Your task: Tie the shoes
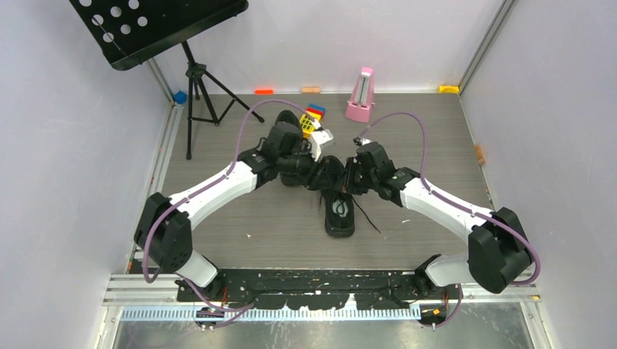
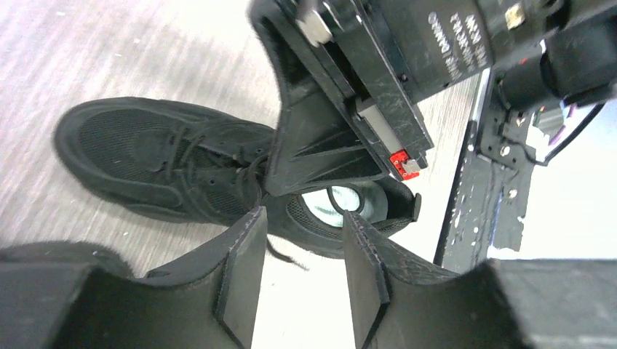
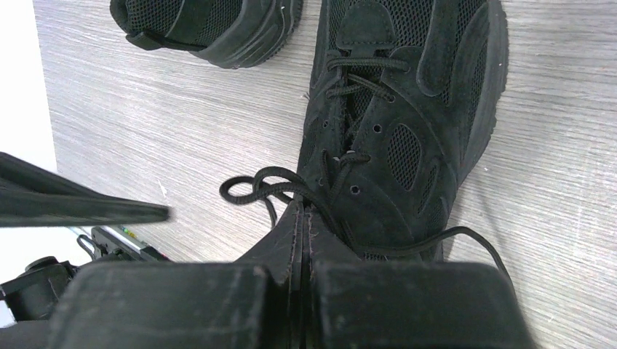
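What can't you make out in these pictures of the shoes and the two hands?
- Lace grip: right wrist view, the right hand's shut fingers hide whether the lace is actually pinched.
- Second shoe: right wrist view, the top edge cuts it off; top view, the arms cover most of it.
- Near shoe, upper eyelets: left wrist view, the right hand blocks them.
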`<move>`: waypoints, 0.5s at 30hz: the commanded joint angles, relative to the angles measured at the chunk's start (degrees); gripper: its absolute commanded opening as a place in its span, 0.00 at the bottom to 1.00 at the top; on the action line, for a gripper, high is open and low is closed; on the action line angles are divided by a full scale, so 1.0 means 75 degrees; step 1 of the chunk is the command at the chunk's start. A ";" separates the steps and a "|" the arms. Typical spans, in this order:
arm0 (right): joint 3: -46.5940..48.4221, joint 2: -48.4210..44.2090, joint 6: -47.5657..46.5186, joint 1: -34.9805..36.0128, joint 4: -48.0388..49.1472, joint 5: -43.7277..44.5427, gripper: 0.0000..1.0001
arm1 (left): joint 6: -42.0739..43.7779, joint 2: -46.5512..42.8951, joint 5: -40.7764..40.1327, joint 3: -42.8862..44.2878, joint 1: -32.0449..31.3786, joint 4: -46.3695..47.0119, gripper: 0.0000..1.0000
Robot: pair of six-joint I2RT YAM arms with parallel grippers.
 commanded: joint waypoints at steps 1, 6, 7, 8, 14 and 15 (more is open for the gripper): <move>-0.0111 -0.0139 -0.0164 -0.0010 0.0624 0.0041 0.00 | -0.1183 -0.0801 0.0030 -0.0018 0.0425 0.0293 0.45; -0.0151 -0.0197 -0.0204 -0.0004 0.0638 0.0040 0.00 | -0.1321 -0.0747 -0.0404 0.0067 0.0669 0.0075 0.47; -0.0148 -0.0190 -0.0211 -0.0007 0.0633 0.0042 0.00 | -0.1329 -0.0603 -0.0454 0.0148 0.0701 0.0011 0.47; -0.0148 -0.0183 -0.0212 -0.0004 0.0634 0.0035 0.00 | -0.1332 -0.0493 -0.0462 0.0236 0.0722 -0.0044 0.47; -0.0131 -0.0221 -0.0219 -0.0004 0.0600 0.0045 0.00 | -0.1352 0.0463 -0.0379 0.1104 0.0852 -0.0403 0.46; -0.0119 -0.0213 -0.0227 -0.0005 0.0589 0.0046 0.00 | -0.1260 0.0642 -0.0174 0.1322 0.0855 -0.0543 0.46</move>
